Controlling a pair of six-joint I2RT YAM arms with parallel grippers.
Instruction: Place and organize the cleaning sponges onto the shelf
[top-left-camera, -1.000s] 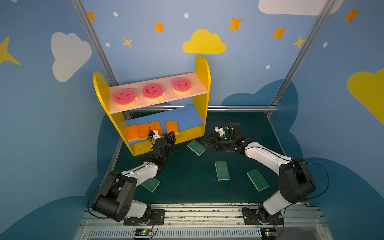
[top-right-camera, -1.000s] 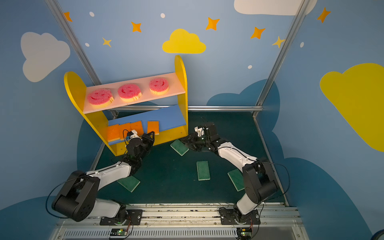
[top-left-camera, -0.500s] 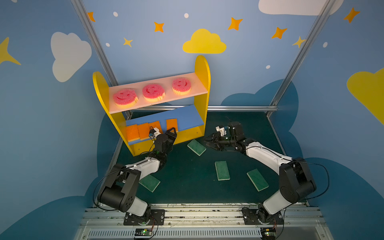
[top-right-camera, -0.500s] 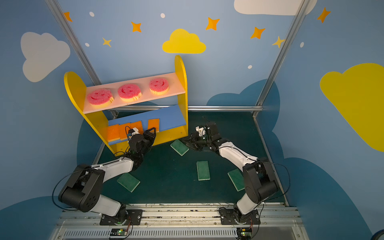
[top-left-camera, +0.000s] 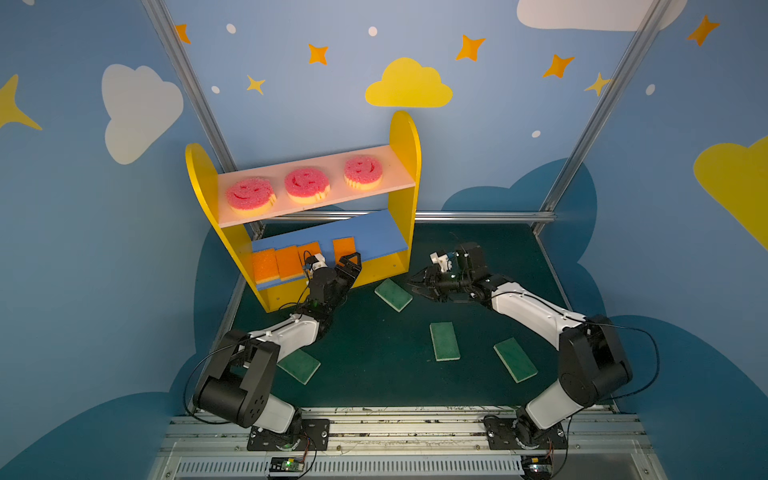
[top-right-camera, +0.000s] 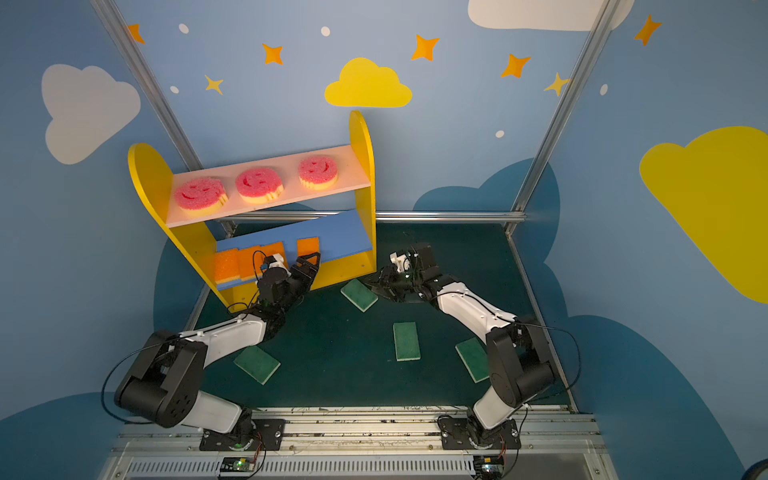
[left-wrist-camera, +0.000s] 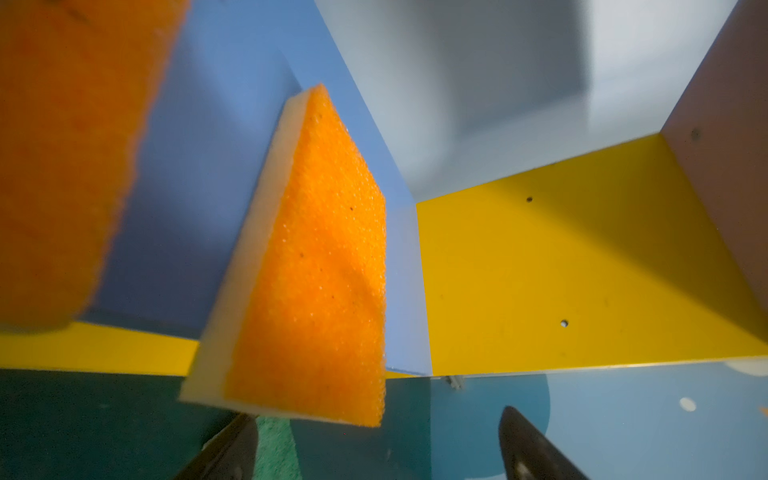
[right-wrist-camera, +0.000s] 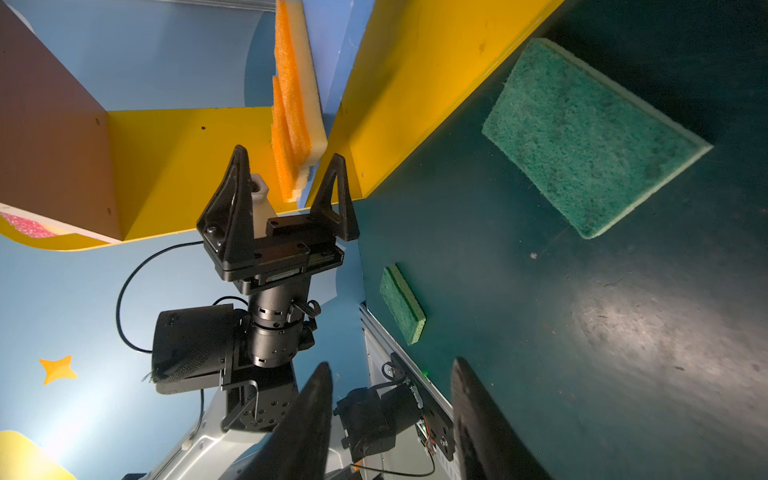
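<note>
Four green sponges (top-left-camera: 444, 340) lie flat on the surface (top-left-camera: 374, 374), well apart. Two are nearest us, one of them partly under the left arm (top-left-camera: 286, 334), and a third sits mid-surface. The farthest green sponge (top-left-camera: 392, 294) lies in front of the shelf (top-left-camera: 405, 137).

We see the right tool (top-left-camera: 417, 286) just beside that farthest green sponge, tips pointing toward it. In the right wrist view its jaws stand apart with nothing between them, and the sponge lies outside the gap.

Further back, the left tool (top-left-camera: 332, 261) is at the front edge of the blue board (top-left-camera: 374, 237). Its jaws are spread wide and grip nothing. One orange sponge (top-left-camera: 344, 248) lies on that board just beyond the tool, its near end at the board's front edge, clear of both jaws. Three more orange sponges (top-left-camera: 276, 264) sit side by side to its left, across a small gap. The nearest of them is partly hidden by the tool.

Farthest, three pink sponges (top-left-camera: 306, 185) rest in a row on the pink board (top-left-camera: 397, 174), faces up.
</note>
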